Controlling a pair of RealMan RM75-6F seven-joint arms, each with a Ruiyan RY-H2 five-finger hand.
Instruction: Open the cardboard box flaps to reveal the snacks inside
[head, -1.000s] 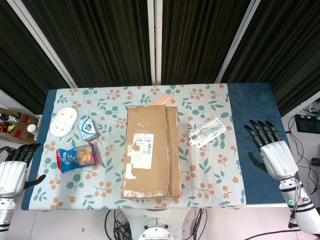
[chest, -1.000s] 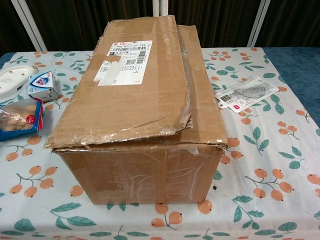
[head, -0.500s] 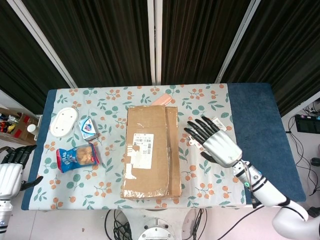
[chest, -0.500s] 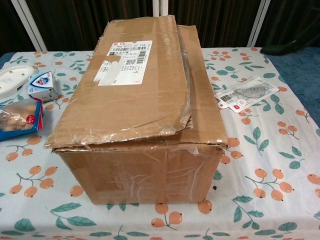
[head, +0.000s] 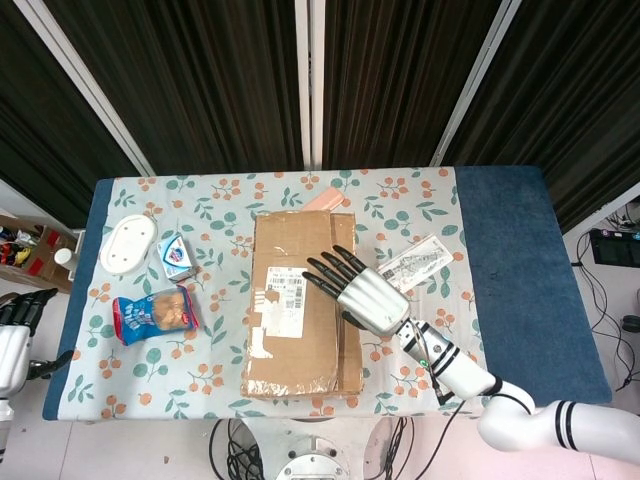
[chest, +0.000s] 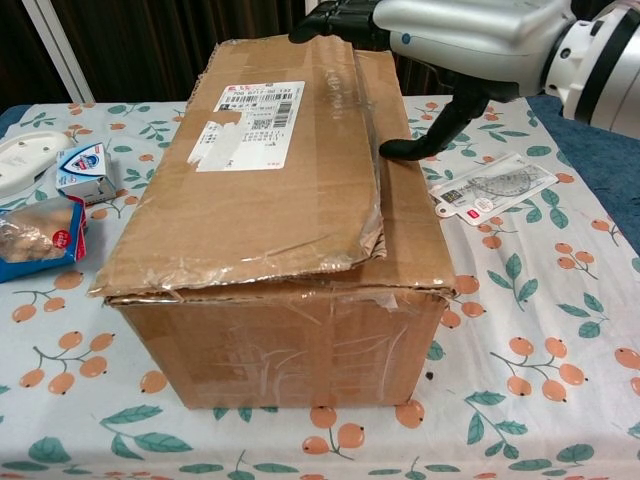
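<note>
A long closed cardboard box (head: 300, 300) (chest: 290, 200) lies in the middle of the flowered table, its two top flaps overlapping, with a white shipping label on the left flap. My right hand (head: 355, 287) (chest: 440, 40) hovers over the box's right flap with its fingers spread and nothing in it; in the chest view the thumb hangs beside the right flap's edge. My left hand (head: 12, 335) shows only at the left edge of the head view, off the table, with its dark fingers apart and holding nothing.
Left of the box lie a blue snack bag (head: 153, 314) (chest: 35, 240), a small blue-and-white carton (head: 177, 257) (chest: 85, 170) and a white oval dish (head: 128, 243). A packaged protractor set (head: 415, 262) (chest: 495, 187) lies to the right. A blue cloth (head: 520, 270) covers the table's right end.
My right hand has swept left from beyond the table's right side to above the box's right flap. The left hand has drifted a little further left.
</note>
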